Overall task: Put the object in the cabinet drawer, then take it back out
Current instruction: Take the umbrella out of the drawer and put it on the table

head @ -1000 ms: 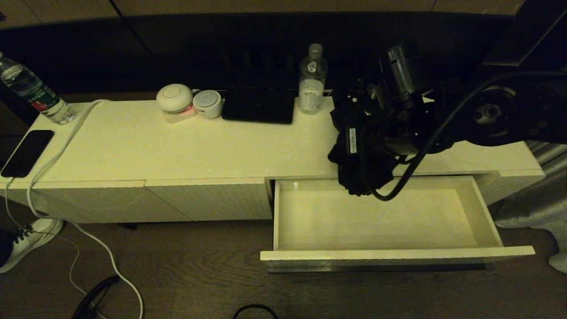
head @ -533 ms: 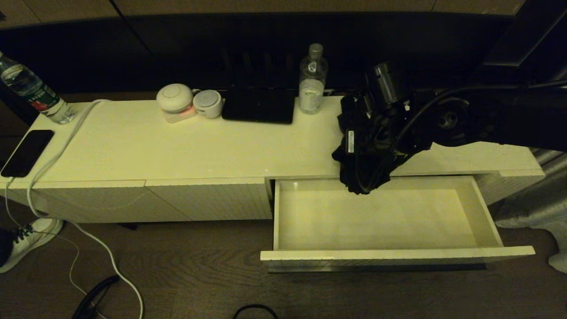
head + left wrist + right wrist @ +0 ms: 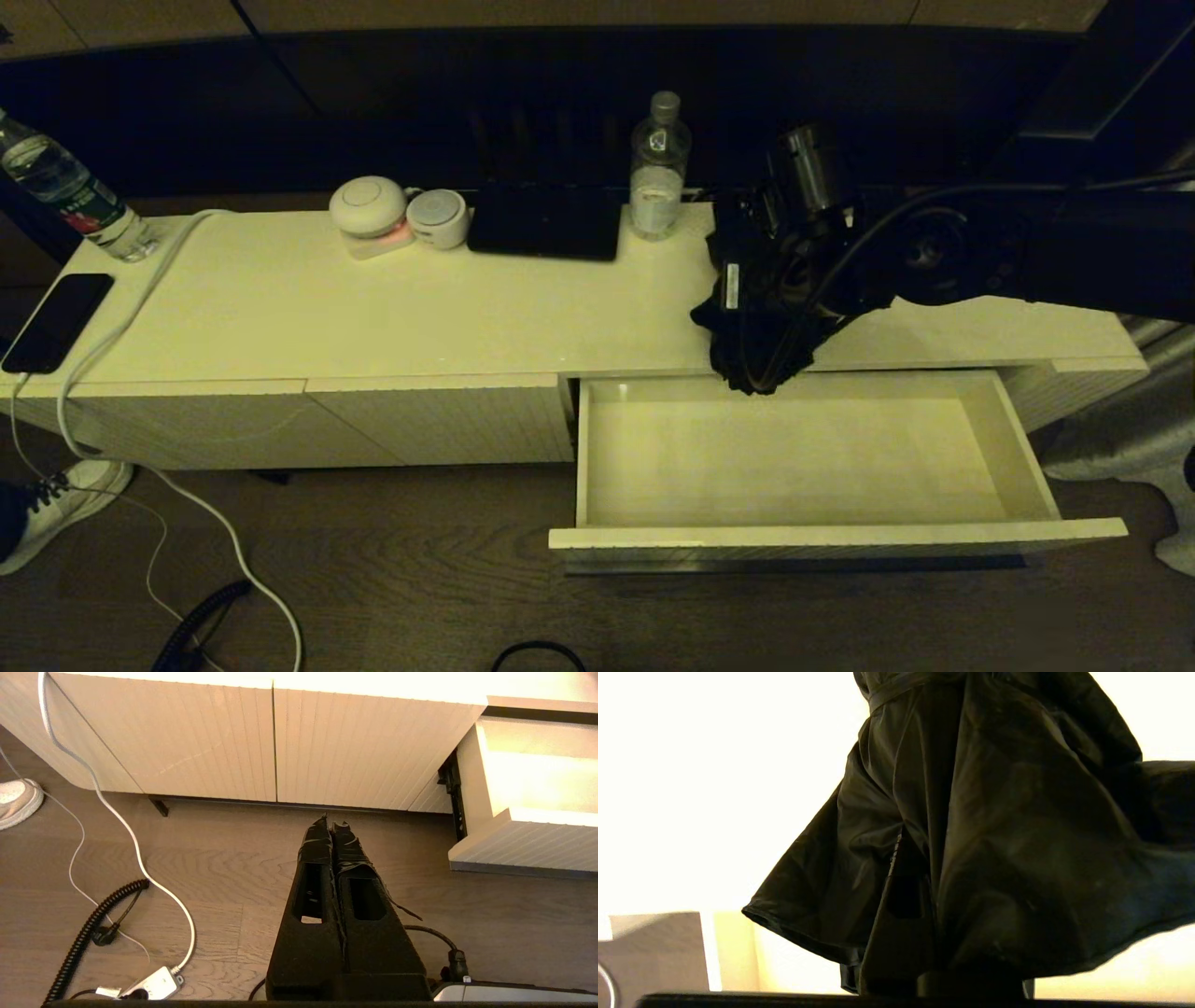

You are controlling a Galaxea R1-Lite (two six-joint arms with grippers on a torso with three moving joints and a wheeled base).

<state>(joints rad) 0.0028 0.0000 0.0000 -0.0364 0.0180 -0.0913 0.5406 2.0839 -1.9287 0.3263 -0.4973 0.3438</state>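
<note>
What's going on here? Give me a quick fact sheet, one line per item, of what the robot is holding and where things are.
Held item: black umbrella, bunched fabric hanging down
Holder: right gripper, shut on the umbrella
Umbrella position: above the cabinet top's front edge, by the drawer's back edge, not inside
Drawer: pulled open, nothing visible inside
Left gripper: shut, holding nothing, low over the wooden floor in front of the cabinet
Cabinet top: water bottle, two round white devices, phone at the left end
</note>
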